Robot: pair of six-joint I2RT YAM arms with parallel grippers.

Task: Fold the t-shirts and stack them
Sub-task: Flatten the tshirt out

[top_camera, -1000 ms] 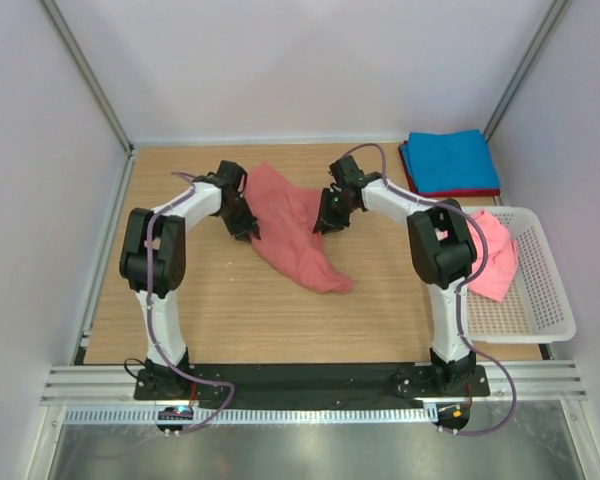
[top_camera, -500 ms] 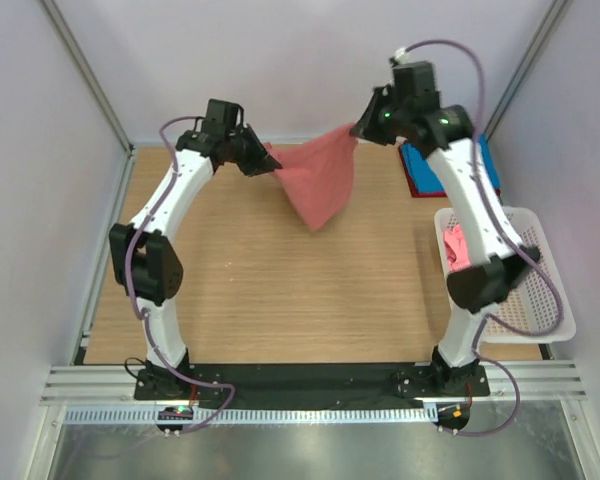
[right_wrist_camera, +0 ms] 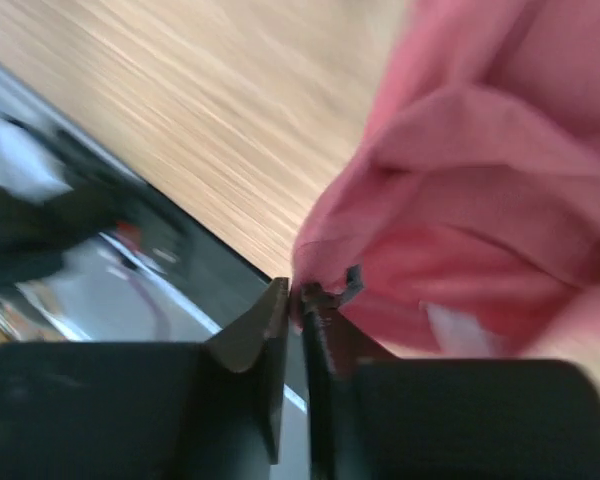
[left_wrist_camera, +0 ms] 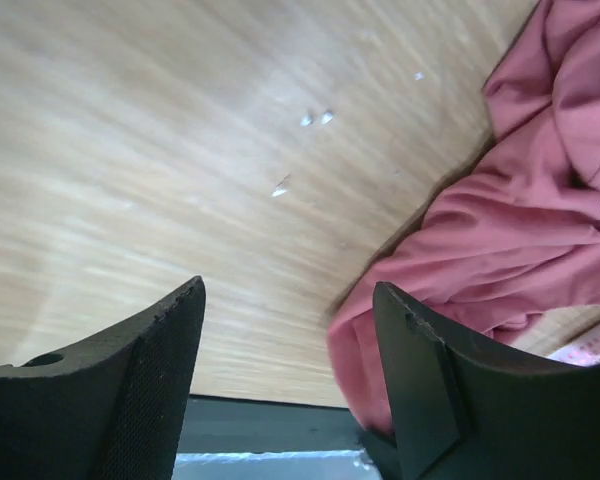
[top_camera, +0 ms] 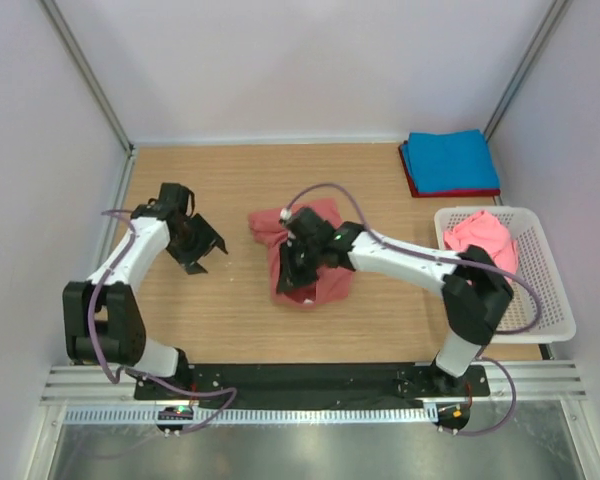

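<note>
Pale-walled booth, wood-grain table (top_camera: 380, 320), matte, with faint streaks and a few tiny white flecks (left_wrist_camera: 315, 118) in the left wrist view. Salmon-red shirt (top_camera: 320, 215) dumped mid-table in a crumpled heap: soft knit, deep rounded folds, no flat panel showing, collar and sleeves not to be made out. Right claw (top_camera: 298, 270) above table at heap's near side, jaws all but shut, seemingly nipping a thin hem at the tips. Left claw (top_camera: 198, 245) wide open, empty, apart from the heap on its right, low over bare wood. Blue shirt (top_camera: 448, 160) folded square at back-right corner, smooth and crisp-edged, atop dark red shirt (top_camera: 455, 193), only a thin rim visible. Pink shirt (top_camera: 480, 235) bunched in white mesh basket (top_camera: 540, 320) at right edge. Step in hand, prob.: spread heap flat before any fold, so task approx. half done, w/ two stacked and two to go. Best approach, imo: find two far-apart edge pts, e.g. both shoulders or both hem corners, pinch single layer only, lift just enough to let cloth hang, then drag and lay down taut. Limp fabric, so slow pulls, both sides even, else wrinkles and bunching again. Risk: grabbing two layers at once.
</note>
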